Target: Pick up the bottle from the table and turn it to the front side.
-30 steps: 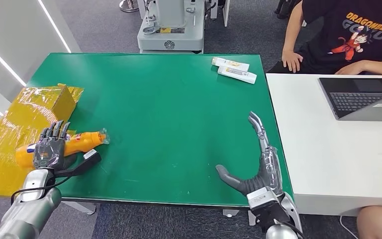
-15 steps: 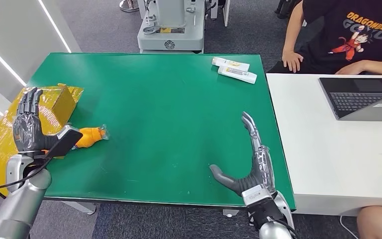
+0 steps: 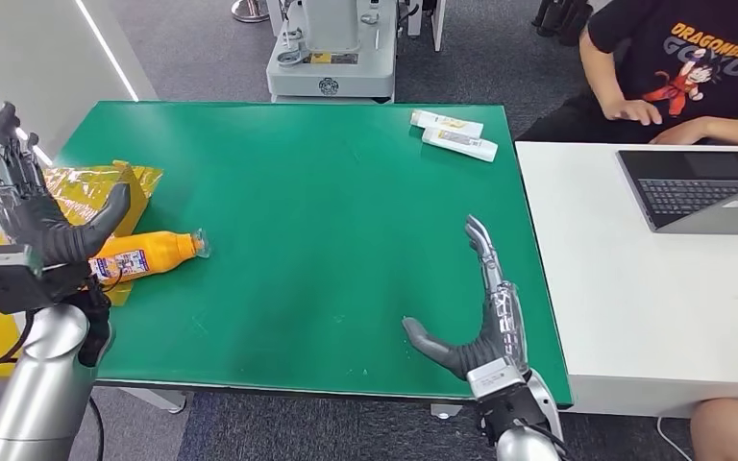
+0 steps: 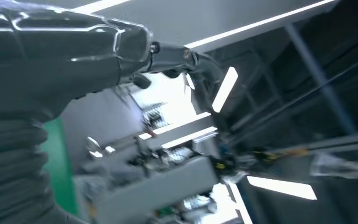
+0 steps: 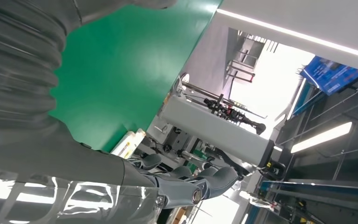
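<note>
Left hand [image 3: 34, 216] of mine hangs raised above the table's left edge, fingers spread upward and thumb out to the side, holding nothing. Just beyond the thumb, the orange bottle [image 3: 144, 257] lies on its side on the green table [image 3: 327, 221], cap pointing toward the middle of the table, its base end resting against the yellow tape-wrapped box. My palm and the bottle look apart, though the thumb crosses in front of the bottle's base only in my view.

I judge the pick-up is not yet done: the bottle lies on the table and my hand is free. The next move calls for bringing the hand down over the bottle's body, wrapping the fingers round it, lifting it, then rolling it until the label's front faces out.

My right hand [image 3: 480, 322] sits raised over the table's near right corner, fingers stretched forward and thumb out, also holding nothing, well apart from the bottle.

Two white bottles [image 3: 452, 134] lie at the far edge, out of the way. A person sits beyond the white desk [image 3: 615, 288] with a laptop [image 3: 701, 187]. The box is the one nuisance: it crowds the bottle's base and could snag my fingers.
</note>
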### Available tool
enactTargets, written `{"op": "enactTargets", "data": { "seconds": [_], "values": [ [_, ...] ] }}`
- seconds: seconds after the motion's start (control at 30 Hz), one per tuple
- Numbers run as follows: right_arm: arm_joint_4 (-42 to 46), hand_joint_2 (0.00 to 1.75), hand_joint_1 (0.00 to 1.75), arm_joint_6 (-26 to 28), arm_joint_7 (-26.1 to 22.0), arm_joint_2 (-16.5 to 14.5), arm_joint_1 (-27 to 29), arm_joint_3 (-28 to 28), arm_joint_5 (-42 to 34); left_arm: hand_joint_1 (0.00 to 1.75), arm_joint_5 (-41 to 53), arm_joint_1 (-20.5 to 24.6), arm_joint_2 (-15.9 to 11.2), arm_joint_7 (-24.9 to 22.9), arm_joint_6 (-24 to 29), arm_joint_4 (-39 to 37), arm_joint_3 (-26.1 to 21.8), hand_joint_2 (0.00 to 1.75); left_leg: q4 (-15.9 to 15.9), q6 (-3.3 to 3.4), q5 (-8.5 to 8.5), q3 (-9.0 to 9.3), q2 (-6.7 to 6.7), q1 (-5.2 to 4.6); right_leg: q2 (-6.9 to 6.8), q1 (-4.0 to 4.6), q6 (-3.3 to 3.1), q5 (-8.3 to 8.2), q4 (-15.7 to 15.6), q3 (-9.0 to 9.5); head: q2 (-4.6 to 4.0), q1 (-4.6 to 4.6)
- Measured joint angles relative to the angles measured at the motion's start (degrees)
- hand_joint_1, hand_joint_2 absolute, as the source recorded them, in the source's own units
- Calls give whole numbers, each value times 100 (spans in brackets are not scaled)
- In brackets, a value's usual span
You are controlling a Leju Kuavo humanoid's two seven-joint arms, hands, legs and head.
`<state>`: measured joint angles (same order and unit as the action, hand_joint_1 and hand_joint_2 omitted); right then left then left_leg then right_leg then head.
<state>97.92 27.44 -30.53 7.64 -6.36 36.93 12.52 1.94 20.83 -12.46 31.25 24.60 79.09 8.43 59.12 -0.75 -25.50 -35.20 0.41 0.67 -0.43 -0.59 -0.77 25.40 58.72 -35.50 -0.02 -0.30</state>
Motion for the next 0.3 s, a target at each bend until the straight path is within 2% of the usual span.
{"op": "enactTargets", "data": {
  "seconds": [0.3],
  "values": [
    [77, 175, 0, 29, 97, -215, -46, 3, 128, 0, -204, -314, 577, -93, -183, 789, 584, 175, 0, 0, 0, 1, 0, 0, 0, -1, 0, 0, 0, 0, 0, 0]
  ]
}}
